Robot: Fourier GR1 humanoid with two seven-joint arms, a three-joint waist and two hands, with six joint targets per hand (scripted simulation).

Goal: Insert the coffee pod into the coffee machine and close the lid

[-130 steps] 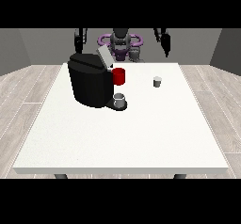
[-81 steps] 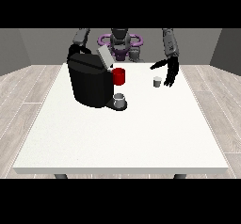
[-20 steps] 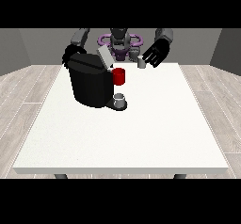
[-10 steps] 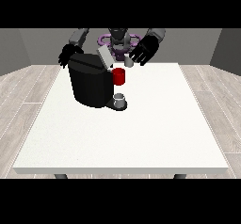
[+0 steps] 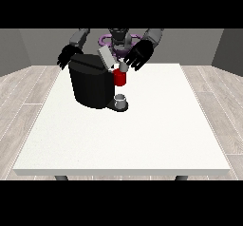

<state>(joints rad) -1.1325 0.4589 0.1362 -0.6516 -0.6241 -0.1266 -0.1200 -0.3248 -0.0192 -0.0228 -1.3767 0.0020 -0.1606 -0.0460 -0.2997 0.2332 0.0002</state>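
A black coffee machine (image 5: 94, 86) stands on the white table (image 5: 142, 135) at the back left. Its grey lid (image 5: 105, 58) is tilted up and open, and a red part (image 5: 120, 78) sits at its front. The hand at the view's right (image 5: 139, 55) holds a small grey coffee pod (image 5: 123, 67) in its fingertips, just above the red part and beside the open lid. At the machine's far left corner hangs the hand at the view's left (image 5: 69, 57), fingers relaxed and holding nothing.
A small grey cup (image 5: 121, 98) stands on the machine's drip tray. The robot's torso (image 5: 118, 39) is right behind the machine. White tabletop stretches from the machine to the front and right edges.
The hand at the view's right picked the pod up from the table's back right and carried it leftward and down to the machine's open top. The other hand came down beside the machine.
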